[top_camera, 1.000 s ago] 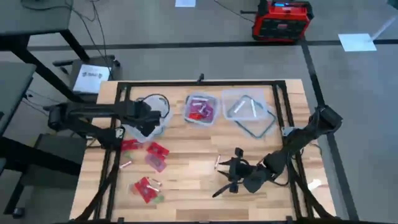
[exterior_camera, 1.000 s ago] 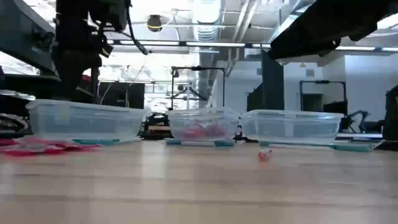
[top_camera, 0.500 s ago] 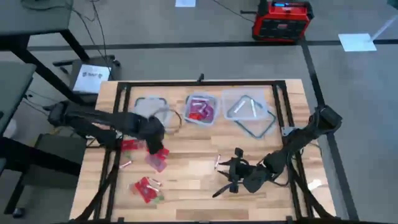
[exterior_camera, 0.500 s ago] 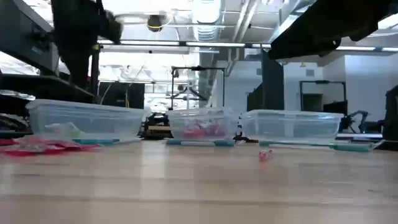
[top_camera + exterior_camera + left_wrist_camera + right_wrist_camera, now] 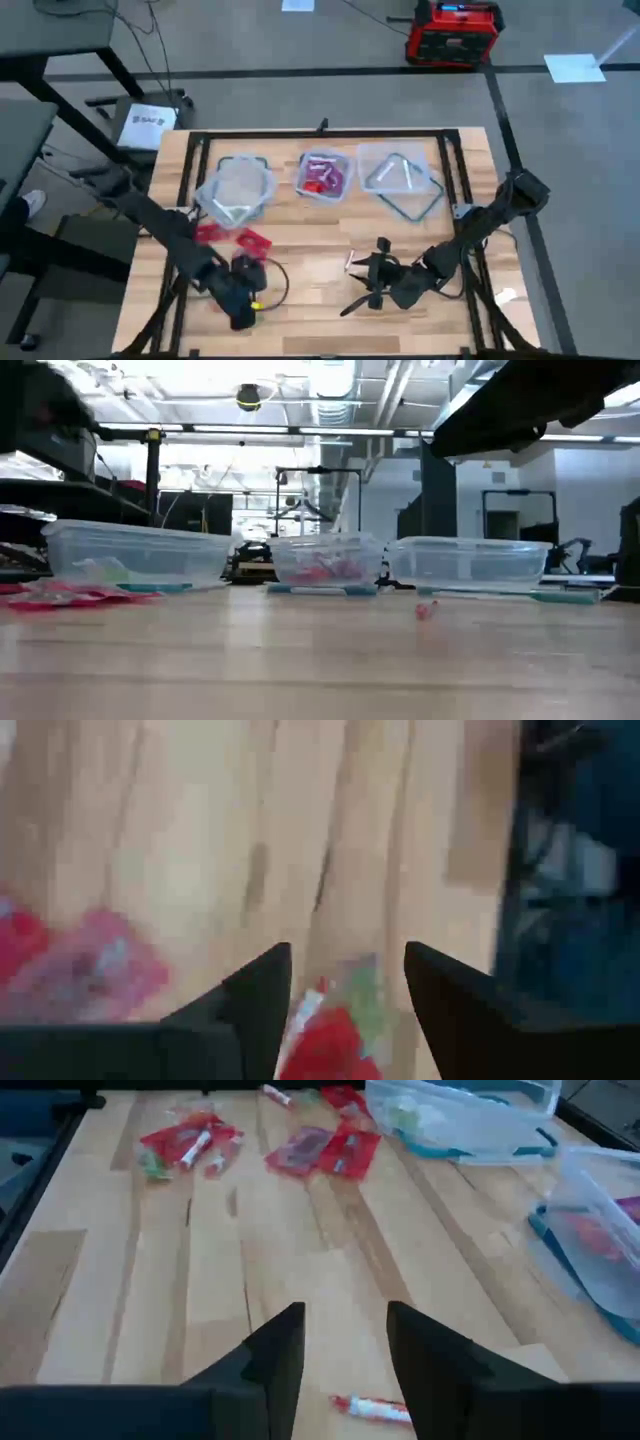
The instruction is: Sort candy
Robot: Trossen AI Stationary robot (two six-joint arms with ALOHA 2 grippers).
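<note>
Candy in red and pink wrappers lies on the wooden table: two packs (image 5: 205, 232) (image 5: 252, 240) at the left, and a red piece (image 5: 330, 1045) near the front left. My left gripper (image 5: 245, 308) (image 5: 345, 975) hovers part open over that red piece, slanting down, one finger on either side of it. A small single piece (image 5: 350, 262) (image 5: 370, 1407) lies on the table at the middle front. My right gripper (image 5: 362, 282) (image 5: 340, 1340) stands part open well above it, without touching it.
Three clear tubs stand in a row at the back: the left one (image 5: 235, 190) with pale pieces, the middle one (image 5: 322, 175) with red candy, the right one (image 5: 400, 180). A black frame (image 5: 320, 133) runs around the table. Bare wood lies between the two grippers.
My left gripper has swung from over the left tub toward the table's near edge and tipped to a slant, staying part open, and now hangs over the candy at the front left. In the low view a pale piece now shows in the left tub.
</note>
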